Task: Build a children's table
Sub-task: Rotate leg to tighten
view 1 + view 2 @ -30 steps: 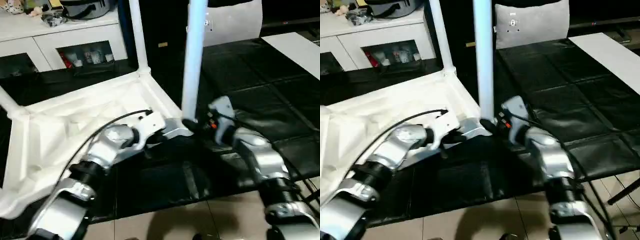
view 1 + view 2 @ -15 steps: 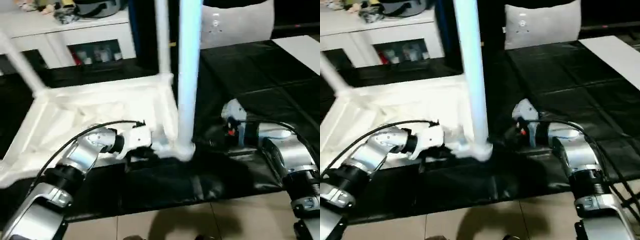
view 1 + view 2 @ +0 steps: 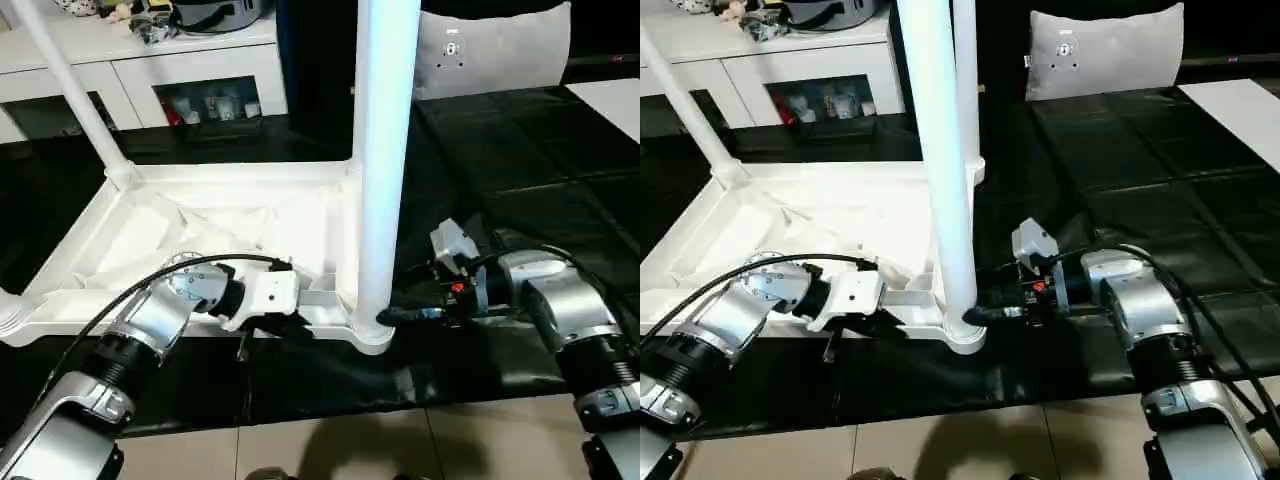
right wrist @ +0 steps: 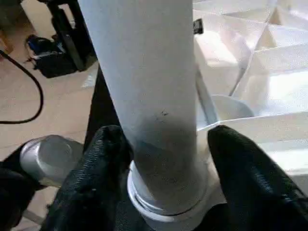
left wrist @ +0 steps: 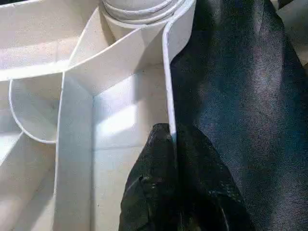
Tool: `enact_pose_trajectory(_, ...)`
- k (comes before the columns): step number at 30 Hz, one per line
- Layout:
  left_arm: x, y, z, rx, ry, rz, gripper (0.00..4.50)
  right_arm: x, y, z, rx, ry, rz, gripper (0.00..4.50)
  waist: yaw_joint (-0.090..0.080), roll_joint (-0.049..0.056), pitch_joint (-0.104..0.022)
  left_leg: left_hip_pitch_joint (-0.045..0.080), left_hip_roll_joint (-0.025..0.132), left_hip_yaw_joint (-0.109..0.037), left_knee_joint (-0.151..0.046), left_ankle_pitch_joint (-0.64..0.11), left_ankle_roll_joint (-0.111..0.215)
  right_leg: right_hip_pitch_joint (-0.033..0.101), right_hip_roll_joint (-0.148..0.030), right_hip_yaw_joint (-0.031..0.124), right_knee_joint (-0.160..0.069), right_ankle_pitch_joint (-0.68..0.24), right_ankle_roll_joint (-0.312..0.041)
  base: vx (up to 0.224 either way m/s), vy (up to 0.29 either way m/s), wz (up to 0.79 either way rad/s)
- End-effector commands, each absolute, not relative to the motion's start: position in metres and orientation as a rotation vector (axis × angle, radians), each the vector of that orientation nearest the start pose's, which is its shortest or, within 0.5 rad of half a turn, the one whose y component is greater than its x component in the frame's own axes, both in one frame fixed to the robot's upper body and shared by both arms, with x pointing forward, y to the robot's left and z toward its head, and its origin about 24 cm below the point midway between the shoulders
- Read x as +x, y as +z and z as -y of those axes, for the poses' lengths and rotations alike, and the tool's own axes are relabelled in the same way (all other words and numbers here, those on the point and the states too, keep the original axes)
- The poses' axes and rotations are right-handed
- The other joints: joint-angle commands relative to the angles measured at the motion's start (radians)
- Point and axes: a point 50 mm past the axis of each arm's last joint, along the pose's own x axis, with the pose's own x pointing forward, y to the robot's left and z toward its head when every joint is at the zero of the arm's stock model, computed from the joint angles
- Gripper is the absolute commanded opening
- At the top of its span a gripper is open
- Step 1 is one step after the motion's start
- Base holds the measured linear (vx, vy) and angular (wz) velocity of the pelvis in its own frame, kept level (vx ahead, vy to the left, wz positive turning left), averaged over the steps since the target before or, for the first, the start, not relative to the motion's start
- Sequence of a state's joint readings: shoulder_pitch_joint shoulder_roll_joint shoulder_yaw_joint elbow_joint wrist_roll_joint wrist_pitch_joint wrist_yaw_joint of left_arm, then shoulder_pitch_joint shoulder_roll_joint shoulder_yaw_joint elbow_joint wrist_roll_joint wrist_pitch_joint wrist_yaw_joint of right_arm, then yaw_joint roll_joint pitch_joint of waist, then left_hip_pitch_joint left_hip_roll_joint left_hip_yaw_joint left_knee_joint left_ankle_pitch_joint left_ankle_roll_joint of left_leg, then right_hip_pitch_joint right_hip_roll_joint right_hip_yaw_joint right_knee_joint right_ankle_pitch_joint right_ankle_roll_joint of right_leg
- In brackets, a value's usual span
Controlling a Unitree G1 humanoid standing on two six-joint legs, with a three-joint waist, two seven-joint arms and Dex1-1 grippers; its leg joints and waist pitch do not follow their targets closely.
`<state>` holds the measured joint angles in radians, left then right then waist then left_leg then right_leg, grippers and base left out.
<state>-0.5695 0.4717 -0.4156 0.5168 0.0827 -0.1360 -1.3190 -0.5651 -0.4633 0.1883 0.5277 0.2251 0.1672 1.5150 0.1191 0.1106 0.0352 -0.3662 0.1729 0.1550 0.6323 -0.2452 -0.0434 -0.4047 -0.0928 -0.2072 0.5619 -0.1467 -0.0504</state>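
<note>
**Upturned table, one leg between our right fingers**

The tabletop (image 3: 200,235) lay upside down on the black mat (image 3: 520,160), ribs up, near the mat's front edge where the tiled floor (image 3: 330,445) began. We judged it light, stiff moulded plastic, likely to slide on the mat, and its thin raised rim the natural place to pinch it. Our left gripper (image 5: 172,144) was closed narrow on that rim, one finger inside and one outside, just beside the near right corner socket (image 3: 965,335).

The near leg (image 3: 385,150) stood upright in that socket; three other legs rose at the other corners. The tube looked smooth, hollow and rigid, so we thought a low hold at its base the steadiest. Our right gripper (image 4: 163,159) sat there with its fingers (image 4: 103,163) either side of the tube, close to it; whether they pressed it we could not tell.

Open mat stretched to the right and behind; a grey cushion (image 3: 490,50) and white cabinet (image 3: 150,70) stood well back.
</note>
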Motion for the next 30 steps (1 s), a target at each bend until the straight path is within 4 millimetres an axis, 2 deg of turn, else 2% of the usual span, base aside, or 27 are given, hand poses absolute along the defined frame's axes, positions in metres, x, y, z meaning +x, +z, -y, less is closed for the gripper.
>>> enact_pose_trajectory(1, 0.293, 0.052, -0.132, 0.758, -1.641, -0.400, 0.00, 0.307, 0.080, 0.158, -0.149, 1.565, -0.364, 2.66, 0.000, -0.024, -0.077, -0.001, 0.073, -0.022, -0.066, -0.002, 0.124, 0.067, -0.088, 0.080, -0.055, -0.292, -0.044, 0.000, 0.000, 0.00)
enact_pose_trajectory(10, 0.294, 0.050, -0.132, 0.765, -1.641, -0.406, 0.00, 0.304, 0.074, 0.151, -0.140, 1.588, -0.379, 2.03, -0.001, -0.022, -0.077, 0.000, 0.073, -0.022, -0.066, -0.011, 0.117, 0.067, -0.087, 0.079, -0.057, -0.298, -0.041, 0.000, 0.000, 0.00)
enact_pose_trajectory(17, 0.298, 0.049, -0.129, 0.697, -1.556, -0.417, 0.00, 0.295, 0.071, 0.149, -0.072, 1.594, -0.357, 1.94, 0.003, -0.020, -0.077, 0.004, 0.078, -0.023, -0.066, 0.000, 0.119, 0.065, -0.088, 0.082, -0.057, -0.289, -0.042, 0.000, 0.000, 0.00)
enact_pose_trajectory(19, 0.303, 0.051, -0.123, 0.637, -1.479, -0.410, 0.00, 0.293, 0.068, 0.144, -0.041, 1.520, -0.373, 1.94, 0.005, -0.021, -0.073, 0.004, 0.077, -0.021, -0.068, -0.009, 0.111, 0.065, -0.086, 0.081, -0.062, -0.316, -0.034, 0.000, 0.000, 0.00)
enact_pose_trajectory(20, 0.303, 0.051, -0.123, 0.637, -1.479, -0.410, 0.00, 0.293, 0.068, 0.144, -0.041, 1.520, -0.373, 1.93, 0.007, -0.022, -0.071, 0.005, 0.073, -0.021, -0.070, -0.021, 0.100, 0.066, -0.087, 0.078, -0.067, -0.347, -0.028, 0.000, 0.000, 0.00)
enact_pose_trajectory(21, 0.308, 0.054, -0.118, 0.611, -1.421, -0.410, 0.00, 0.294, 0.064, 0.139, -0.038, 1.439, -0.382, 1.93, 0.004, -0.025, -0.069, 0.005, 0.068, -0.018, -0.071, -0.039, 0.089, 0.067, -0.087, 0.076, -0.075, -0.385, -0.012, 0.000, 0.000, 0.00)
enact_pose_trajectory(22, 0.310, 0.055, -0.112, 0.579, -1.384, -0.408, 0.00, 0.296, 0.060, 0.132, -0.032, 1.363, -0.382, 1.93, 0.002, -0.018, -0.065, 0.007, 0.064, -0.016, -0.071, -0.056, 0.082, 0.065, -0.085, 0.074, -0.081, -0.413, -0.005, 0.000, 0.000, 0.00)
enact_pose_trajectory(23, 0.313, 0.057, -0.107, 0.546, -1.343, -0.403, 0.00, 0.300, 0.057, 0.126, -0.016, 1.276, -0.386, 1.93, -0.009, -0.022, -0.059, 0.011, 0.058, -0.016, -0.074, -0.092, 0.059, 0.066, -0.082, 0.064, -0.095, -0.476, 0.021, 0.000, 0.000, 0.00)
enact_pose_trajectory(24, 0.315, 0.059, -0.103, 0.524, -1.318, -0.399, 0.00, 0.302, 0.055, 0.122, -0.005, 1.221, -0.391, 1.93, -0.022, -0.021, -0.055, 0.016, 0.049, -0.015, -0.072, -0.126, 0.038, 0.065, -0.079, 0.053, -0.108, -0.530, 0.049, 0.000, 0.000, 0.00)
enact_pose_trajectory(25, 0.316, 0.059, -0.101, 0.512, -1.303, -0.397, 0.00, 0.303, 0.054, 0.119, 0.000, 1.189, -0.396, 1.93, -0.039, -0.018, -0.053, 0.023, 0.043, -0.017, -0.071, -0.164, 0.029, 0.065, -0.077, 0.041, -0.120, -0.568, 0.078, 0.000, 0.000, 0.00)
enact_pose_trajectory(26, 0.319, 0.060, -0.096, 0.494, -1.268, -0.393, 0.00, 0.305, 0.051, 0.115, 0.008, 1.132, -0.405, 1.93, -0.049, -0.018, -0.052, 0.023, 0.045, -0.018, -0.071, -0.177, 0.029, 0.067, -0.074, 0.038, -0.125, -0.574, 0.091, 0.000, 0.000, 0.00)
enact_pose_trajectory(27, 0.323, 0.061, -0.090, 0.472, -1.216, -0.392, 0.00, 0.308, 0.047, 0.109, 0.016, 1.061, -0.414, 1.93, -0.067, -0.012, -0.049, 0.027, 0.051, -0.023, -0.072, -0.216, 0.027, 0.066, -0.070, 0.027, -0.134, -0.580, 0.103, 0.000, 0.000, 0.00)
enact_pose_trajectory(28, 0.324, 0.061, -0.088, 0.468, -1.205, -0.392, 0.00, 0.308, 0.046, 0.108, 0.018, 1.046, -0.415, 1.93, -0.078, -0.009, -0.047, 0.031, 0.055, -0.025, -0.073, -0.245, 0.027, 0.064, -0.066, 0.023, -0.140, -0.587, 0.109, 0.000, 0.000, 0.00)
enact_pose_trajectory(29, 0.329, 0.060, -0.081, 0.453, -1.147, -0.396, 0.00, 0.314, 0.041, 0.101, 0.025, 0.942, -0.420, 1.93, -0.096, 0.002, -0.048, 0.035, 0.066, -0.034, -0.077, -0.307, 0.024, 0.075, -0.071, 0.015, -0.138, -0.578, 0.110, 0.000, 0.000, 0.00)
enact_pose_trajectory(30, 0.332, 0.060, -0.075, 0.445, -1.099, -0.396, 0.00, 0.319, 0.038, 0.097, 0.033, 0.863, -0.417, 1.93, -0.120, 0.004, -0.043, 0.019, 0.094, -0.054, -0.098, -0.391, 0.024, 0.094, -0.069, 0.018, -0.115, -0.539, 0.106, 0.000, 0.000, 0.00)
